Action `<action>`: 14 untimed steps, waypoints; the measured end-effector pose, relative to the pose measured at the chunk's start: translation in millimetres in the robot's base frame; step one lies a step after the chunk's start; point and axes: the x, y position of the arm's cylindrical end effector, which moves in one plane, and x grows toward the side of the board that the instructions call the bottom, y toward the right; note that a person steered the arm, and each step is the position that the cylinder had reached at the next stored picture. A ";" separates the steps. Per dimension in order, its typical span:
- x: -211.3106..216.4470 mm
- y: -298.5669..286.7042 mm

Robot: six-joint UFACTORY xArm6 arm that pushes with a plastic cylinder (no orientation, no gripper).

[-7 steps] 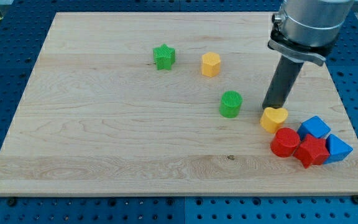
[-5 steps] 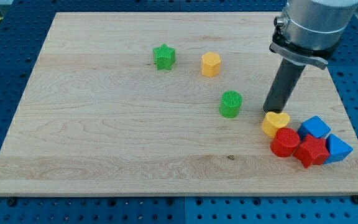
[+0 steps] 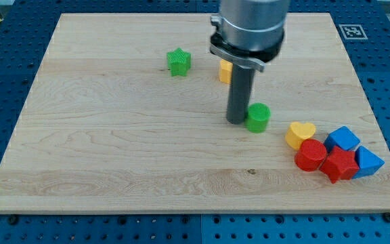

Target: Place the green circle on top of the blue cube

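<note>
The green circle (image 3: 257, 117), a short ribbed cylinder, stands on the wooden board right of centre. My tip (image 3: 236, 121) touches its left side. The blue cube (image 3: 342, 139) sits at the view's right, in a tight cluster with a red cylinder (image 3: 310, 154), a red star-like block (image 3: 340, 165), a blue triangular block (image 3: 368, 162) and a yellow heart (image 3: 299, 134). The green circle lies well to the left of the blue cube, with the yellow heart between them.
A green star (image 3: 178, 62) lies at the upper left of centre. A yellow block (image 3: 225, 70) is partly hidden behind the rod. The board (image 3: 114, 149) rests on a blue perforated table.
My tip left the yellow heart and swung left, over to the green circle's left side. The green circle has shifted slightly to the right. The yellow heart stays against the red cylinder.
</note>
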 end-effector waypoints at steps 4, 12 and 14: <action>-15.8 22.0; -63.0 69.9; -115.8 -8.6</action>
